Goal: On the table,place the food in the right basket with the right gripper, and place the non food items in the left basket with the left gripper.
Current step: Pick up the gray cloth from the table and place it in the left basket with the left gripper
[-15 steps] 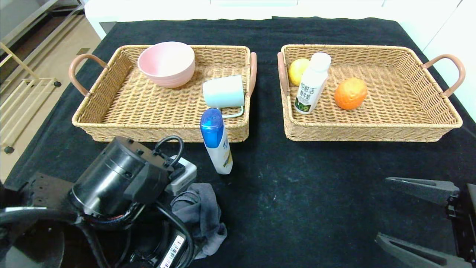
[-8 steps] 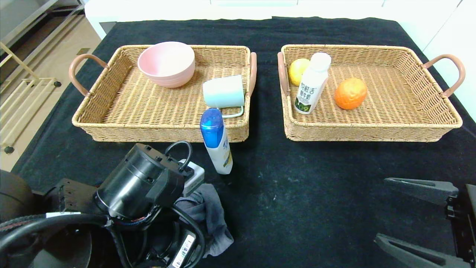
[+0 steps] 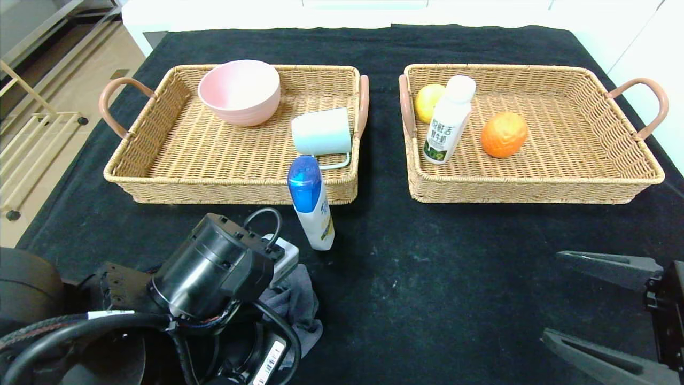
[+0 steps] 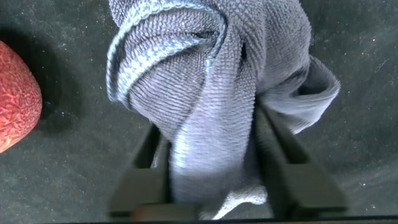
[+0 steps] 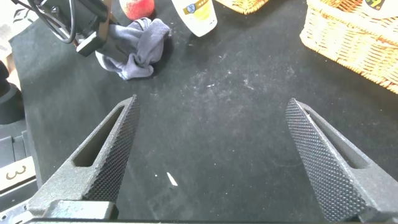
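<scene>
My left gripper (image 4: 208,140) is shut on a grey cloth (image 4: 205,68), which bunches between the fingers over the black table (image 3: 454,256). In the head view the cloth (image 3: 299,299) shows under my left wrist at the near left. A pink-red peach (image 4: 15,96) lies beside the cloth; the left arm hides it in the head view. The left basket (image 3: 160,176) holds a pink bowl (image 3: 239,91) and a white cup (image 3: 320,132). The right basket (image 3: 588,176) holds a yellow fruit (image 3: 427,101), a green-labelled white bottle (image 3: 448,125) and an orange (image 3: 503,134). My right gripper (image 3: 553,297) is open and empty at the near right.
A blue-capped white bottle (image 3: 312,206) stands on the table just in front of the left basket, close to my left wrist. The right wrist view shows it (image 5: 194,14) beside the peach (image 5: 138,7) and the cloth (image 5: 137,46).
My left arm has moved to the right, toward the blue-capped bottle, with the grey cloth held in it. The right arm has barely moved.
</scene>
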{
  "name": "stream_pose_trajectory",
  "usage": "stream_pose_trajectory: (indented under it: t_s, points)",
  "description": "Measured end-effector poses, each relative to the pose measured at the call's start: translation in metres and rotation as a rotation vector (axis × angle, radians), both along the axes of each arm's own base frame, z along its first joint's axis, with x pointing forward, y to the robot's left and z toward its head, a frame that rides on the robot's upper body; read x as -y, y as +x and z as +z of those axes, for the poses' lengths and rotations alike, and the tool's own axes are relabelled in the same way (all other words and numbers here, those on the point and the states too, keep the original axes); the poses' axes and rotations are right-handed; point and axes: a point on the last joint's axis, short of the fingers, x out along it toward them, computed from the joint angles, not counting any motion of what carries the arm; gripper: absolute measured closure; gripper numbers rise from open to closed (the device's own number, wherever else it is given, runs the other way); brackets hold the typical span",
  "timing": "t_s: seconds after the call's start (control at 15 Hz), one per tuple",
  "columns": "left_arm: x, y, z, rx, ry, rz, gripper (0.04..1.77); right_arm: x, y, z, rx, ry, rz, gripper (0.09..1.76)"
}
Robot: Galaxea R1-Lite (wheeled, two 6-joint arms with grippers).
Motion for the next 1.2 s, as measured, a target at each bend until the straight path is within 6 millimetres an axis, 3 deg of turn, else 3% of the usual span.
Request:
stream_pose_trajectory:
  t_s: [0.13, 1.2]
  points:
    - [0.0000, 0.0000, -0.0001, 0.000, 0.001, 0.000, 1.64, 0.0001, 0.0001, -0.0001, 0.000, -0.001, -0.001, 0.14]
    - [0.0004, -0.0021, 0.0037, 0.007, -0.008, -0.011, 1.62, -0.0001, 0.0007, -0.0006, -0.004, -0.001, 0.000, 0.14]
